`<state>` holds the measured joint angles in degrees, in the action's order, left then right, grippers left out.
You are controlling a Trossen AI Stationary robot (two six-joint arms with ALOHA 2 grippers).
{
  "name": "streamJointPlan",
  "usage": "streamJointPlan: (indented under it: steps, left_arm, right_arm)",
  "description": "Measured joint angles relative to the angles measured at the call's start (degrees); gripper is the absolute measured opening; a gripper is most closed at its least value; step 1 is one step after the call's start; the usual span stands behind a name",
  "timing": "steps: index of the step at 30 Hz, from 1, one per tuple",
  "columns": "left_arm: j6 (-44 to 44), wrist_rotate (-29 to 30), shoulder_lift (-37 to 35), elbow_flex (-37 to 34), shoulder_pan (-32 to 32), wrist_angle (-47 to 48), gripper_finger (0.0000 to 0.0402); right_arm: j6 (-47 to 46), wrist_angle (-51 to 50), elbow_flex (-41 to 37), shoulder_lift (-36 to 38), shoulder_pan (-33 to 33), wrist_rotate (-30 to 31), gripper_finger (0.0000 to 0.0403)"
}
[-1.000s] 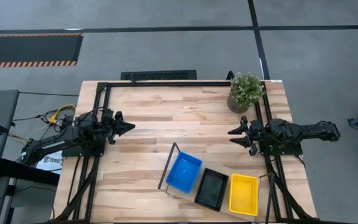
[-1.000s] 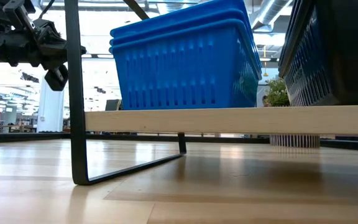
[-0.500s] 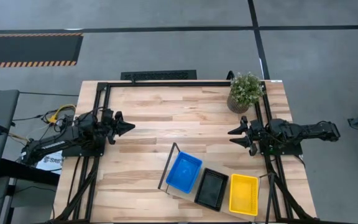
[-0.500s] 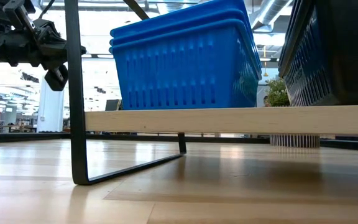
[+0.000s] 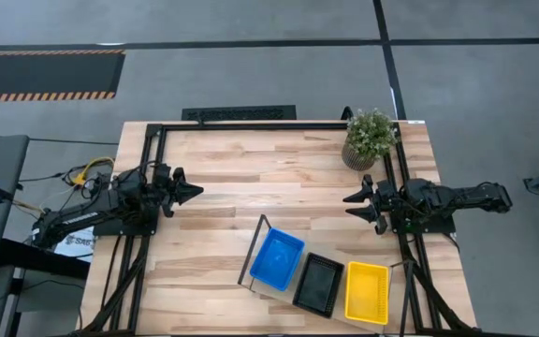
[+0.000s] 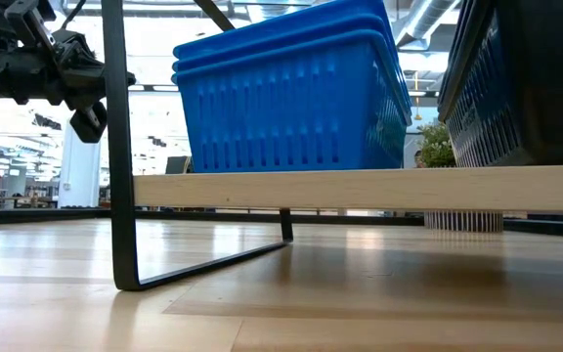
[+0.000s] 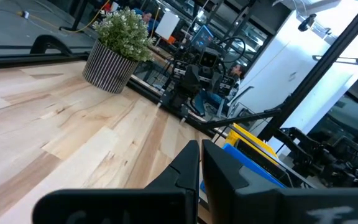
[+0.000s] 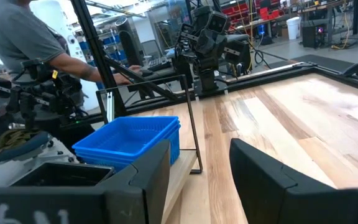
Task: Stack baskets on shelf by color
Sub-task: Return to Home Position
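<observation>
The shelf (image 5: 266,288) stands on the table near its front edge, resting on a black end frame (image 5: 254,251). On its board sit a nested stack of blue baskets (image 5: 277,258), black baskets (image 5: 318,284) and yellow baskets (image 5: 367,292), side by side. The low view shows two blue rims (image 6: 291,93) on the board (image 6: 360,188), with the black baskets (image 6: 526,78) beside them. My left gripper (image 5: 193,192) hovers shut at the table's left side, level, holding nothing. My right gripper (image 5: 351,205) hovers open at the right side, its fingers (image 8: 148,174) apart with nothing between.
A potted green plant (image 5: 371,139) stands at the table's far right corner. A black frame (image 5: 251,125) runs along the far edge and down both sides. Bare wood lies between the two grippers. A person (image 8: 23,37) is beyond the table's left side.
</observation>
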<state>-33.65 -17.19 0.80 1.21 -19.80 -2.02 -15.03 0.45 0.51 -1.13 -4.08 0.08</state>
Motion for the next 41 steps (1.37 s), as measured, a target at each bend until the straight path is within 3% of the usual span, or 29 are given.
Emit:
streamJointPlan:
  steps: [41]
  left_arm:
    - [0.0, 0.0, 0.0, 0.0, 0.0, 0.0, 0.0005]
  right_arm:
    - [0.0, 0.0, 0.0, 0.0, 0.0, 0.0, 0.0189]
